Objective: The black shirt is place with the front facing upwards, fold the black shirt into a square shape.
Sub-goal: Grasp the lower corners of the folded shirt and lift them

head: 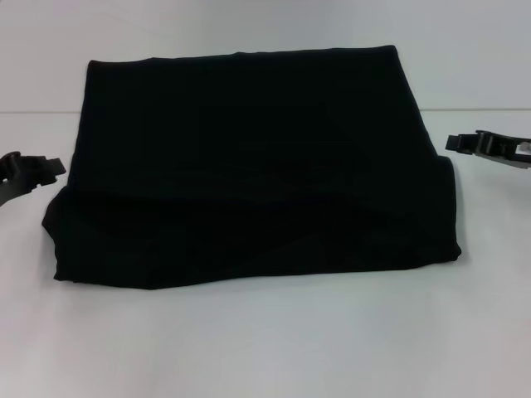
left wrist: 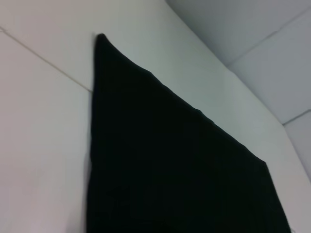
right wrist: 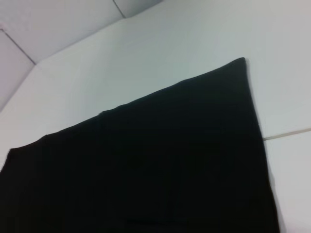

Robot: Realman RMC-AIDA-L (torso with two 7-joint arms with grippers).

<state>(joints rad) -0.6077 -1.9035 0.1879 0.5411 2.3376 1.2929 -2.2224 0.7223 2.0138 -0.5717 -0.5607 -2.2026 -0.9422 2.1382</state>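
Spanning everything, white table (head: 265, 348), faint seam across. Black shirt (head: 249, 166) folded into rough rectangle, lying between both sets of fingers, touching neither. Left gripper (head: 37, 172) and right gripper (head: 477, 145) flank it, holding nothing; both are nearly closed.

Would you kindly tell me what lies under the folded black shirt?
The black shirt rests on the white table. Nothing shows beneath it; its own folded layers hide anything under it.

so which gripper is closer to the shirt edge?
The left gripper: its tips nearly meet the black shirt. The right gripper shows a white gap.
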